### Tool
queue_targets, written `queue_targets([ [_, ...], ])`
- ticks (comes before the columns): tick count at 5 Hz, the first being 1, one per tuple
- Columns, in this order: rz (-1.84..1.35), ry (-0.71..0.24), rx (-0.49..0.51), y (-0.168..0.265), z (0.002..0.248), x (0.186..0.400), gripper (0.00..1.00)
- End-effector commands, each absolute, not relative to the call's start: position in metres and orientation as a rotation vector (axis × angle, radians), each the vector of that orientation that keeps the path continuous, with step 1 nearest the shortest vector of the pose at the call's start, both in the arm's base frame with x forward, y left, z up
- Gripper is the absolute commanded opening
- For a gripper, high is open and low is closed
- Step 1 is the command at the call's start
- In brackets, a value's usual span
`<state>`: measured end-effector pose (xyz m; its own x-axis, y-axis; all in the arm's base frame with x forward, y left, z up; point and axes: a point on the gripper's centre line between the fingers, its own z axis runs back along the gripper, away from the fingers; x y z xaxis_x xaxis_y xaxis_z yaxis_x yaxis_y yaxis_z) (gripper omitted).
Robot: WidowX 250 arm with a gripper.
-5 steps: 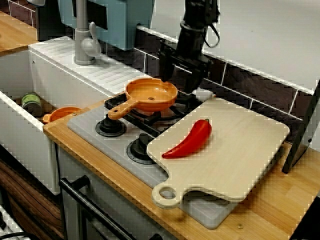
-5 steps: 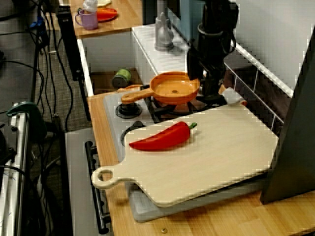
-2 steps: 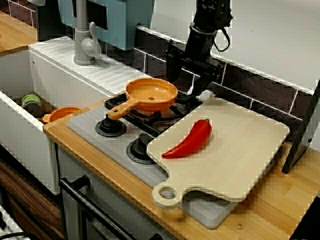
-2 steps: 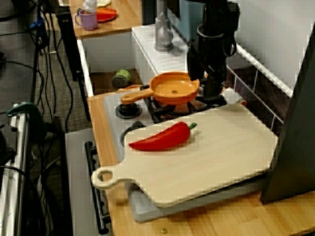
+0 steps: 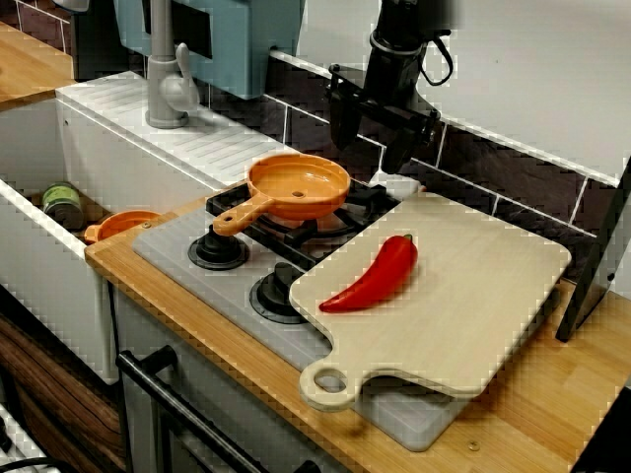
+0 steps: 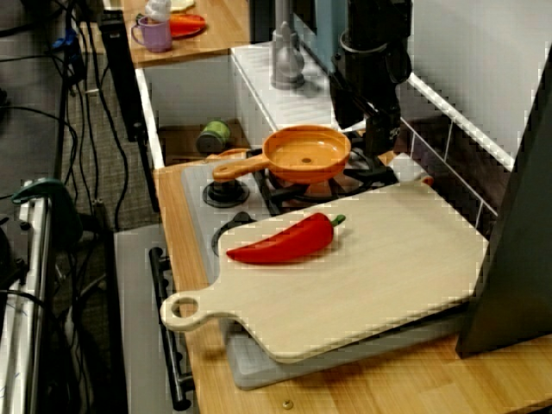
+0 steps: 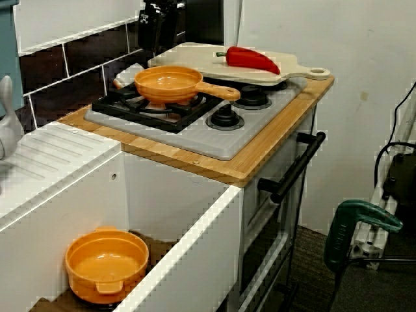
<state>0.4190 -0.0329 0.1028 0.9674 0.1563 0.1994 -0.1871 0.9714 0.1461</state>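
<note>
Tool (image 5: 370, 140) jaws apart, empty, above stove (image 5: 170, 246) rear; orange pan (image 5: 298, 185) beside; pepper (image 5: 373, 276) on cutting board (image 5: 483, 286).

The black gripper (image 5: 373, 138) hangs, jaws apart and empty, over the far edge of the stove (image 5: 173, 258), just behind the orange frying pan (image 5: 298, 185). To the right, a red chili pepper (image 5: 375, 276) lies on the wooden cutting board (image 5: 483, 296).

One pan (image 5: 298, 185), one pepper (image 5: 373, 276), one board (image 5: 473, 286), one bowl (image 7: 107, 263), two knobs (image 5: 218, 248).
</note>
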Motion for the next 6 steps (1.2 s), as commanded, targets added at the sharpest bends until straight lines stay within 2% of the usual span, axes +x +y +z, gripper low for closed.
queue_targets([
  [1, 0.181, -0.309, 0.141, -0.030, 0.143, 0.424, 1.00],
  [5, 0.204, -0.372, 0.130, -0.013, 0.140, 0.441, 1.00],
  [6, 0.217, -0.393, 0.090, -0.008, 0.132, 0.444, 1.00],
])
